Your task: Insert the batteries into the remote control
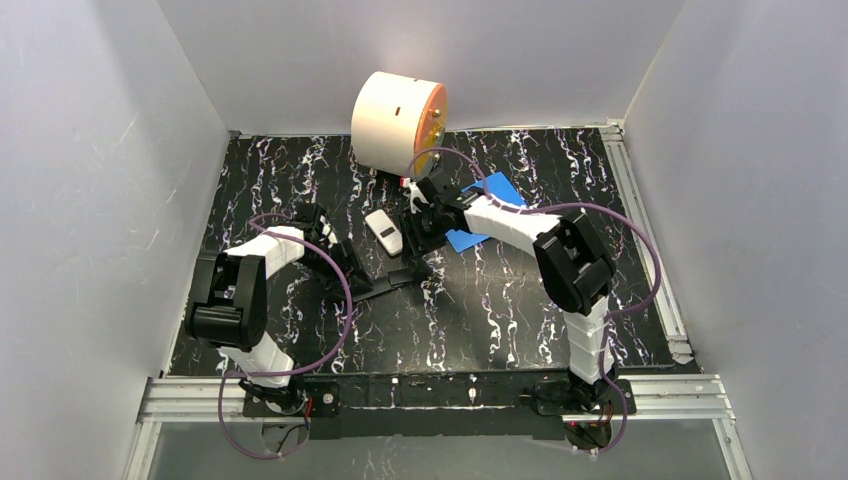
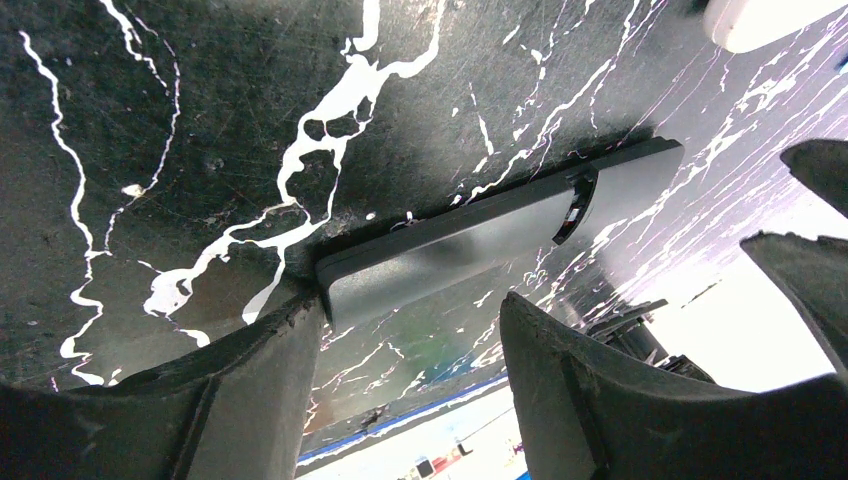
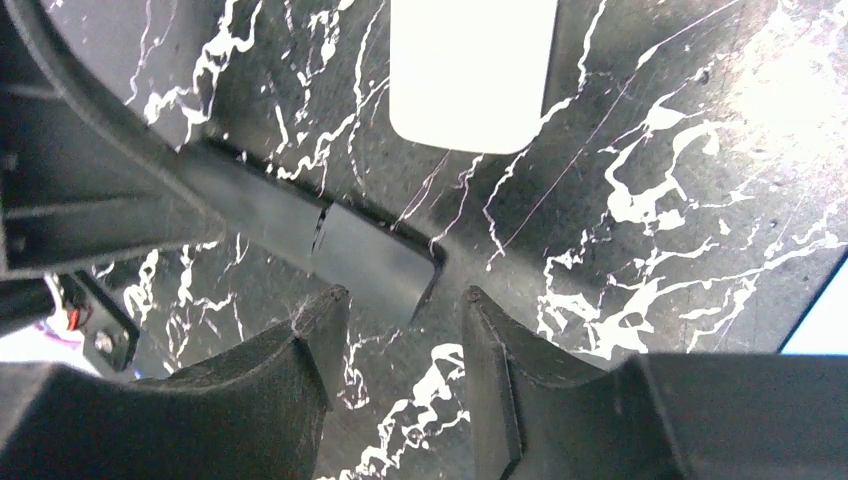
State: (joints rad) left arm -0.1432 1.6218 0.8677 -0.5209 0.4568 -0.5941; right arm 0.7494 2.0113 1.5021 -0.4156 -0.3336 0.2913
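A black remote (image 1: 398, 281) lies flat on the marbled table between my two grippers. In the left wrist view the remote (image 2: 500, 235) shows a seam across its back. My left gripper (image 2: 412, 300) is open at the remote's near end, one finger (image 2: 270, 350) touching its corner. My right gripper (image 3: 402, 295) is open just over the other end of the remote (image 3: 360, 255). Both grippers also show from above, the left (image 1: 352, 272) and the right (image 1: 420, 243). A white remote (image 1: 383, 232) lies just beyond. I cannot make out the batteries.
A large cream roll with an orange face (image 1: 398, 120) stands at the back of the table. A blue flat piece (image 1: 485, 210) lies under my right arm. White walls enclose the table on three sides.
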